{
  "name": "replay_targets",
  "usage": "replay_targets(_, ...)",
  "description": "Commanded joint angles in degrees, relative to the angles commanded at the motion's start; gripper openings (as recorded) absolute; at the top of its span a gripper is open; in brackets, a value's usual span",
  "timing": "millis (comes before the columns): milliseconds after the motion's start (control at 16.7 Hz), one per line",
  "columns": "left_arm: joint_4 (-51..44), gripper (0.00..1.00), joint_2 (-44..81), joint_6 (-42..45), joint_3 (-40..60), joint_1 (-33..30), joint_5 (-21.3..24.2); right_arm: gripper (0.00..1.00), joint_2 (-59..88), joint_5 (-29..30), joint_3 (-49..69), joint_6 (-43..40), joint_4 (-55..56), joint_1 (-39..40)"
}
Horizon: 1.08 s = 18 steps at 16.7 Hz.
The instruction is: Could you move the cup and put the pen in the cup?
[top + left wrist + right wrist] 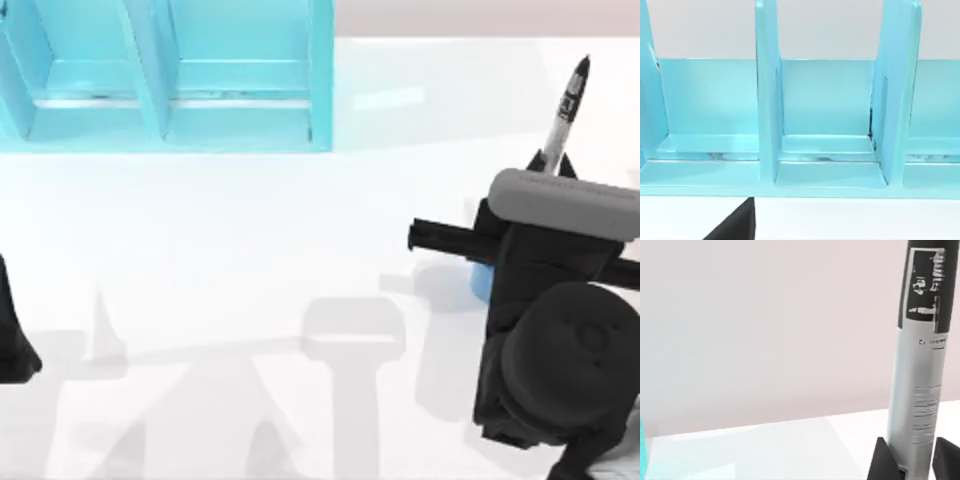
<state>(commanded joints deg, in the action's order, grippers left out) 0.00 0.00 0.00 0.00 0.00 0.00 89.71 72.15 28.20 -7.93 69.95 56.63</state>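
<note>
The right arm stands over the right side of the white table (300,230), and its gripper (912,460) has its fingers (882,460) closed on the lower barrel of the pen (920,390). From above, the pen (565,110) sticks out past the arm's grey wrist block toward the far right of the table, black cap outermost. In the right wrist view it stands nearly upright between the two dark fingers, silver barrel with fine print below a black band.

A sliver of blue at the arm's left edge, just under the black crossbar, is probably the cup (481,280); most of it is hidden beneath the arm.

A light blue rack (170,80) with upright dividers sits at the far left. The left arm is parked at the table's left edge, facing the rack (830,130); whether its fingers are spread or closed I cannot tell.
</note>
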Motion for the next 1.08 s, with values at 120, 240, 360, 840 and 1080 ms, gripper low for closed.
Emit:
replay_targets(120, 0.00, 1.00, 0.00, 0.00, 0.00, 0.00, 0.00, 0.00, 0.37, -0.26, 0.23, 0.17, -0.06, -0.45)
replay_targets(240, 0.00, 1.00, 0.00, 0.00, 0.00, 0.00, 0.00, 0.00, 1.53, -1.95, 0.68, 0.69, 0.19, -1.98)
replay_targets(360, 0.00, 1.00, 0.00, 0.00, 0.00, 0.00, 0.00, 0.00, 3.39, -4.42, 1.32, 1.41, 0.55, -4.47)
replay_targets(840, 0.00, 1.00, 0.00, 0.00, 0.00, 0.00, 0.00, 0.08, 6.18, -8.23, 2.53, 2.68, 1.30, -8.40)
replay_targets(1080, 0.00, 1.00, 0.00, 0.00, 0.00, 0.00, 0.00, 0.38, 6.18, -8.23, 2.53, 2.68, 1.30, -8.40)
